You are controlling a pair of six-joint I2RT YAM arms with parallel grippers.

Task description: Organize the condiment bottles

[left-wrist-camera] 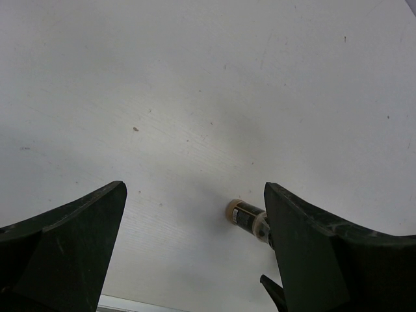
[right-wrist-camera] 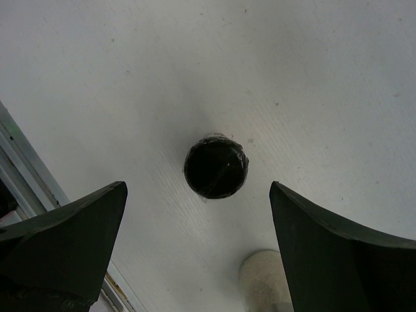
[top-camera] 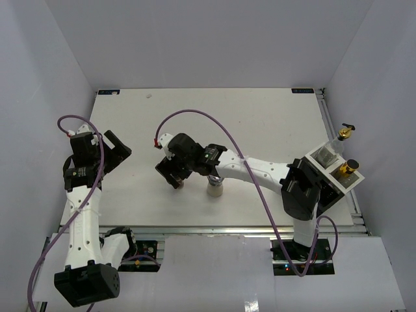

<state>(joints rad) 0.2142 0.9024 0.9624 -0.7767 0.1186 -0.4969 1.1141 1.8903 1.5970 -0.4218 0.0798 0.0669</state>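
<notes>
My right gripper (top-camera: pixel 174 174) reaches to the table's middle and hangs open over a small dark black-capped jar (top-camera: pixel 177 184). In the right wrist view the jar's black cap (right-wrist-camera: pixel 216 167) lies just ahead of the open gripper (right-wrist-camera: pixel 198 188), apart from both fingers. The shaker (top-camera: pixel 215 188) stands beside it under the right arm, and its pale body (right-wrist-camera: pixel 263 283) shows in the right wrist view. The tall clear bottle with gold spout (top-camera: pixel 344 134) and a yellow bottle with a dark cap (top-camera: pixel 350 168) stand in the rack. My left gripper (top-camera: pixel 119 152) is open and empty at the left (left-wrist-camera: pixel 194 188). A dark jar (left-wrist-camera: pixel 246 216) shows far off, partly behind its right finger.
The white compartmented rack (top-camera: pixel 323 170) stands at the table's right edge, next to the right arm's base. A purple cable (top-camera: pixel 227 140) arcs over the right arm. White walls enclose the table on three sides.
</notes>
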